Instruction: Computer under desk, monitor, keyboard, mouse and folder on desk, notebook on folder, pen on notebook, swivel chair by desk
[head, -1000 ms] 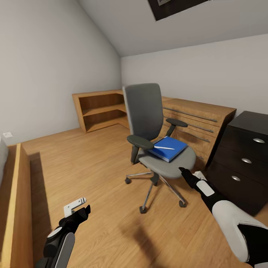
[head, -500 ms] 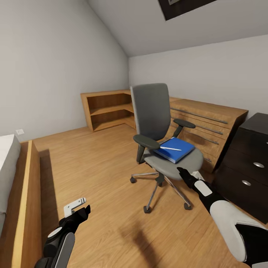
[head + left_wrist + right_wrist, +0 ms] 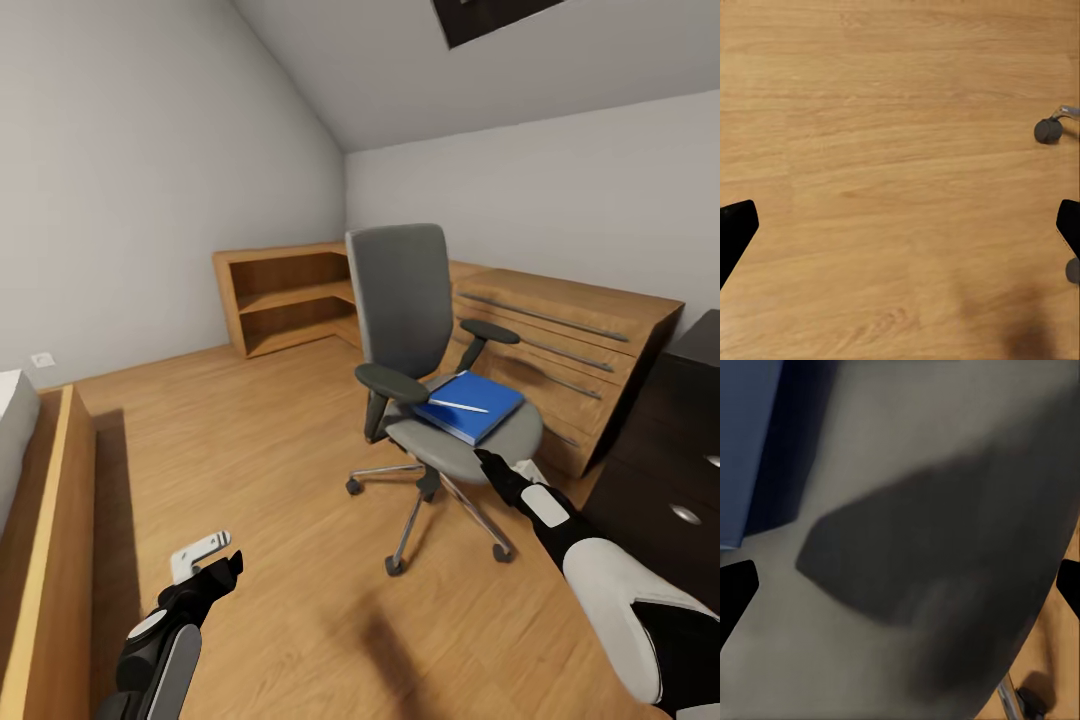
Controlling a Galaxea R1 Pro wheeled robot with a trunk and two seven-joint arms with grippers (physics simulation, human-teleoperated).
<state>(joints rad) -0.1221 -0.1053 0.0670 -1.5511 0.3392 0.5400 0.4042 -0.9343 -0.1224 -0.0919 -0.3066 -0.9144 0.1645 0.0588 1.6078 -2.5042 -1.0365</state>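
The grey swivel chair stands mid-room on the wood floor. The blue folder lies on its seat, with the whitish pen resting on top. My right gripper is open at the seat's front edge; its wrist view looks onto the grey seat and a corner of the folder. My left gripper hangs open over bare floor, with a chair caster nearby. The desk's black drawer unit sits at the right edge. The computer, monitor, keyboard, mouse and notebook are out of view.
Light wood cabinets with long metal handles run behind the chair and meet an open wooden shelf in the corner. A wooden bed frame lines the left side. Open floor lies between the bed and the chair.
The whole view has shifted, so the camera moved; the desk's drawer unit now sits further right. Both arms hold the same pose, and the chair, folder and pen have moved forward with the camera.
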